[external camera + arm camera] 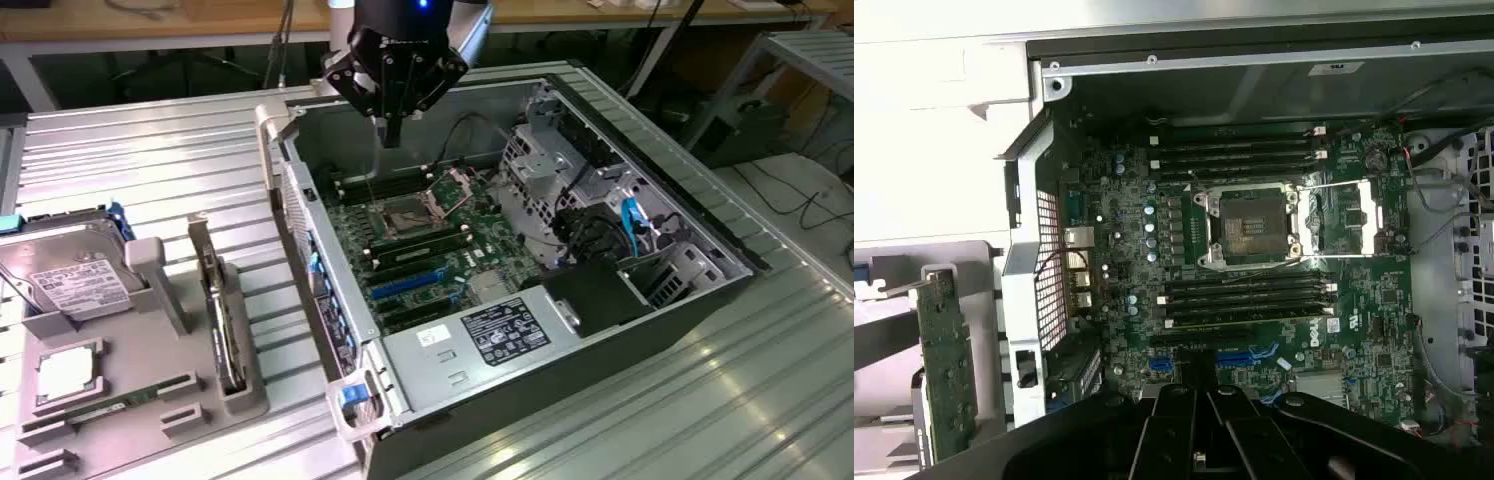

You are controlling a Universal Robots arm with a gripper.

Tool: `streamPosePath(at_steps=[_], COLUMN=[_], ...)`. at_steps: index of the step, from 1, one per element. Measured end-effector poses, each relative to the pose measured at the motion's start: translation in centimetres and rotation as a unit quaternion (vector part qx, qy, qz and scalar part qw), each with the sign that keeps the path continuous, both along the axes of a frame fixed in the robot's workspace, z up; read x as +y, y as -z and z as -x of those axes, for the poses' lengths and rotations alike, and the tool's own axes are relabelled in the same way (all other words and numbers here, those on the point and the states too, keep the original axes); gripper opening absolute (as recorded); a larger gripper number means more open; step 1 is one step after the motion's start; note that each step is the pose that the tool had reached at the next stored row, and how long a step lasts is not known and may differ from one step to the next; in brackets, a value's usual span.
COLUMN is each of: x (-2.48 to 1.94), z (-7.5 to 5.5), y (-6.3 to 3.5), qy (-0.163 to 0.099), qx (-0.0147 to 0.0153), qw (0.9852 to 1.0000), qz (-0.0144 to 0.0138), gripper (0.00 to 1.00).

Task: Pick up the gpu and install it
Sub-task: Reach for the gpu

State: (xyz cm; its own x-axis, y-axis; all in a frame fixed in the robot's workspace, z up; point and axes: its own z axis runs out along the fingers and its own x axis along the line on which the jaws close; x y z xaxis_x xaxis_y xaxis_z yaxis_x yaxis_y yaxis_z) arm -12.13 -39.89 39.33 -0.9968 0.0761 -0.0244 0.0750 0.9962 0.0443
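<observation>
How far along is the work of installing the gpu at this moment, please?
Done: nothing yet. The gpu stands on edge in the grey holder, beside the open computer case. In hand: nothing; the gripper hovers over the motherboard with its fingers shut and empty. Left: both the pick-up and the installation.

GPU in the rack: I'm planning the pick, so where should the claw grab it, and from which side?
Likely the top edge of the gpu, from straight above: it stands on edge in the rack, lower edge seated, so a pinch across its two faces fits.
</observation>
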Motion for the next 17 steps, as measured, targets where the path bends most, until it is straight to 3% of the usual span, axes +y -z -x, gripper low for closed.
streamPosePath(at_steps=[17], x=[-0.11], z=[2.2], y=[0.01], qy=[-0.002], qx=[0.0006], qw=[1.0000], qz=[0.0000], gripper=[0.11])
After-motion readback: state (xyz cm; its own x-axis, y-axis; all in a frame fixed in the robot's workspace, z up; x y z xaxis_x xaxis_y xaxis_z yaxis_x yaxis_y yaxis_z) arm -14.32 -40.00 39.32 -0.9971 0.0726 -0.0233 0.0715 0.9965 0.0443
